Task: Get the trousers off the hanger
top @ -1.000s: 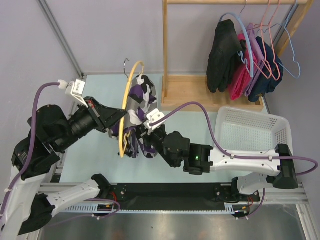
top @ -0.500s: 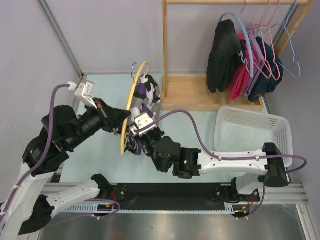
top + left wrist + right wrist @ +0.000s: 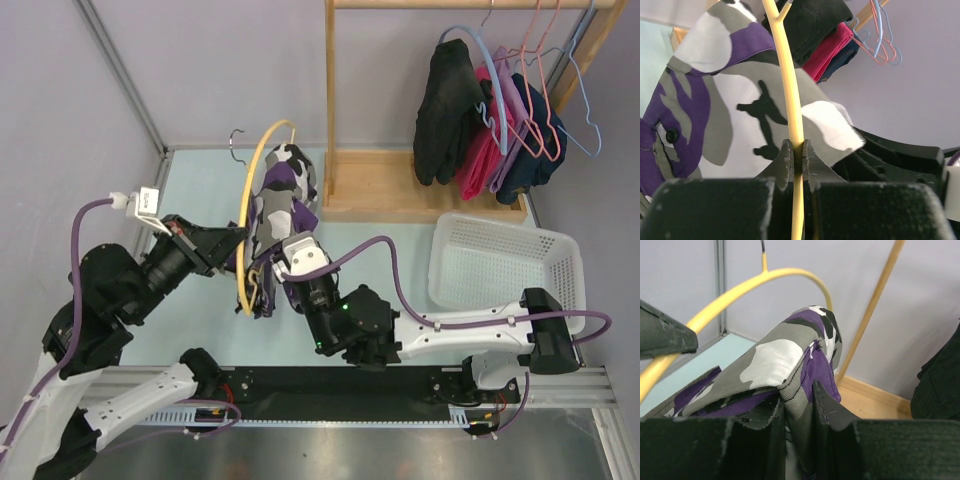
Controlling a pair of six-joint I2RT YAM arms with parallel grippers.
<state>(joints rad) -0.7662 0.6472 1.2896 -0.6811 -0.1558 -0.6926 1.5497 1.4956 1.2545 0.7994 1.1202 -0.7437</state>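
Left hand (image 3: 795, 150) clamping thin yellow hanger (image 3: 789, 85); wire possibly twisting or slipping under pull. Right hand (image 3: 797, 405) pinching trousers (image 3: 782, 357) fold at fingertips; shallow bite risking release. Trousers draping over hanger between hands, possibly snagging. Beyond hands, wooden rack (image 3: 328, 90) standing near hanger top, risking collision.

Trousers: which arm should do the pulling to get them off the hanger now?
Right, probably. The right gripper is shut on a fold of the camouflage trousers and can draw them away. The left gripper clamps the yellow hanger, so it is better used steadying it.
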